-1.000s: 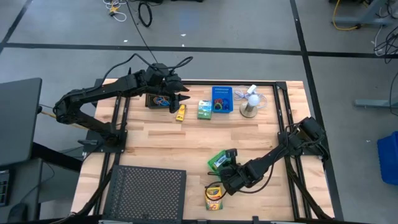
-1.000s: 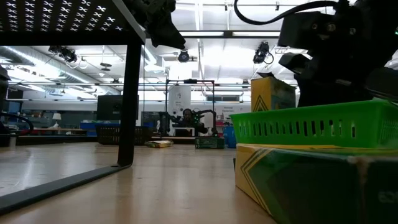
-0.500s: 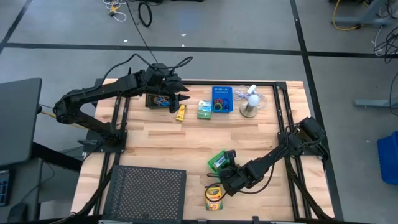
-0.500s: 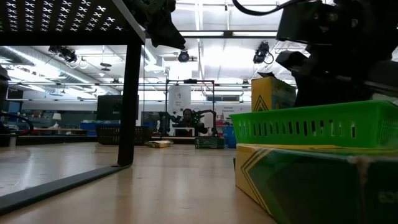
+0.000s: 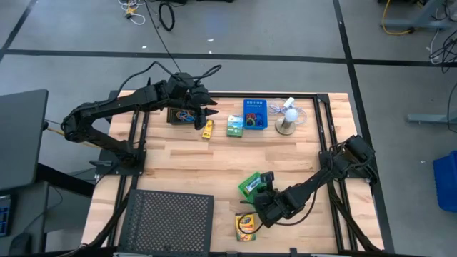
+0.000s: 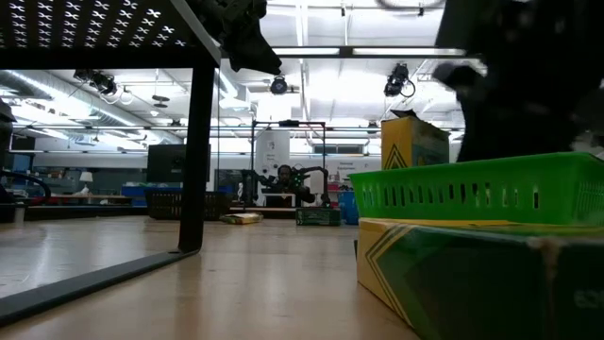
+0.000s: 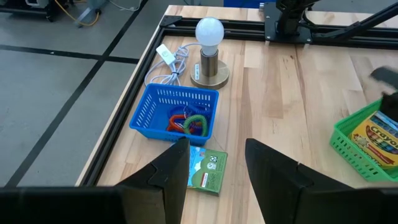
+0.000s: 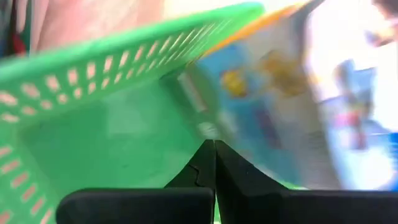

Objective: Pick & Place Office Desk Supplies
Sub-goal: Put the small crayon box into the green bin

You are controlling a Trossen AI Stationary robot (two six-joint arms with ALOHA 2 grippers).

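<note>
**Q.** Which things lie about the green bin, largest first, and how would each handle?

**A.** The landmark is the green bin (image 5: 251,185), near the front of the surface (image 5: 214,160). Largest of my task's things is the yellow crayon box (image 5: 246,225): it lies flat just in front of the bin, on the side away from the lamp. I judge it light, stiff card, fairly slick; I would take it across its narrow width, not its faces. A second crayon box stands inside the bin, seen in the left wrist view. The bin itself is thin, light plastic lattice that will flex; its rim is the place to pinch.

**Q.** And farther off?

**A.** Well beyond the bin, along the far edge, stand the blue bin (image 5: 253,114) with rubber-band loops (image 7: 188,121) in it, soft and springy, best pinched singly. Just beside it lies a green-white small box (image 5: 234,126), light card, and then the narrow yellow box (image 5: 207,128), flat-sided and not liable to roll; I would grip it mid-length. The black bin (image 5: 180,116) lies under my left arm. The white lamp (image 5: 287,114) is no part of the task.

**Q.** State of each claw?

**A.** My right claw (image 5: 263,212) has its fingers pressed together on nothing, over the green bin. My left claw (image 5: 205,112) hangs above the black bin and narrow yellow box, fingers (image 7: 171,174) moderately apart and empty.
</note>
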